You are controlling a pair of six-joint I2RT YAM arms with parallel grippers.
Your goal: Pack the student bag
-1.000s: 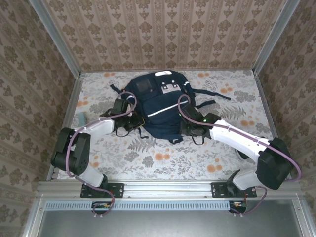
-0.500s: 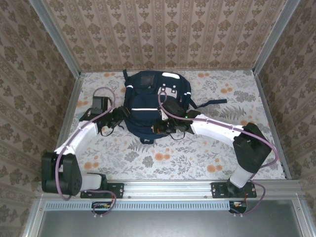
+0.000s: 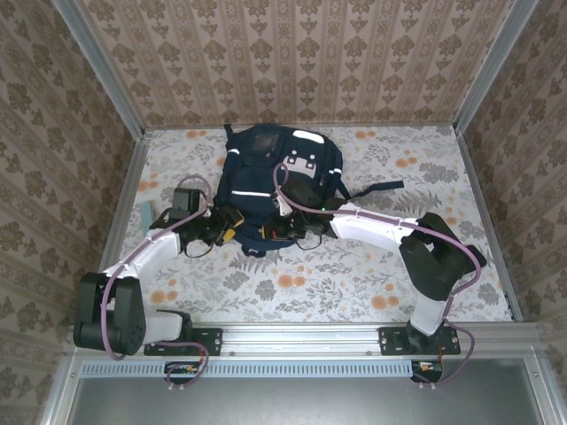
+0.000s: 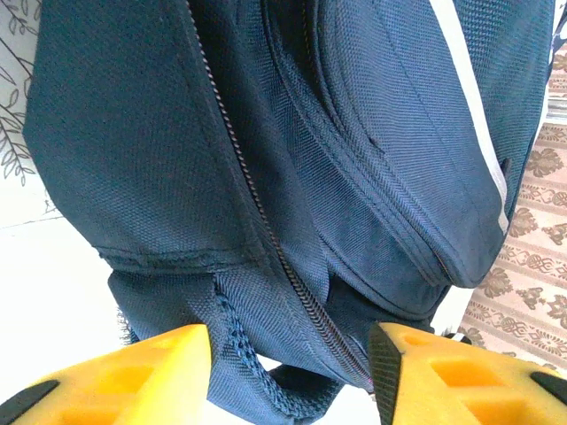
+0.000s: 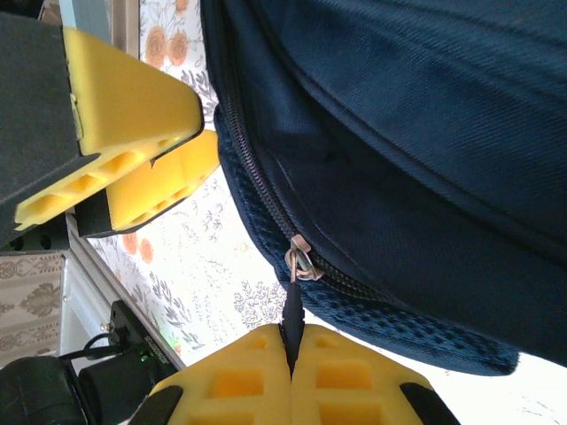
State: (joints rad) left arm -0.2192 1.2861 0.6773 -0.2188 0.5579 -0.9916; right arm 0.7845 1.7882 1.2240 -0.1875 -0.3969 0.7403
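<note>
The bag [image 3: 276, 173] lies on the table [image 3: 354, 283], in the middle and toward the far side. Its long axis runs near to far. The top end, with a grey patch and white patches, points at the far wall, and the bottom end faces the arms. A thin white stripe [image 3: 252, 195] crosses its width, and a dark strap [image 3: 381, 188] trails off to the right.

Both grippers are at the bag's near end. The left gripper [image 3: 227, 233] sits just beside the near left corner. In the left wrist view its yellow fingers [image 4: 133, 376] stand about half open. The bag's [image 4: 372, 133] bottom seam and a zip [image 4: 266, 230] lie in line with the gap, just beyond the tips. I cannot tell whether the pads touch the fabric.

The right gripper [image 3: 282, 232] is at the near edge, right of the left one and close to it. In the right wrist view its jaws are pressed together [image 5: 292, 341] on a dark zip pull [image 5: 292, 312], which hangs from a metal slider [image 5: 299, 261]. The slider is on the zip [image 5: 257, 186] along the bag's [image 5: 425, 133] lower edge. The left gripper's [image 5: 164, 150] yellow fingers show in this view too, just beside the bag, with one fingertip right at its edge.
</note>
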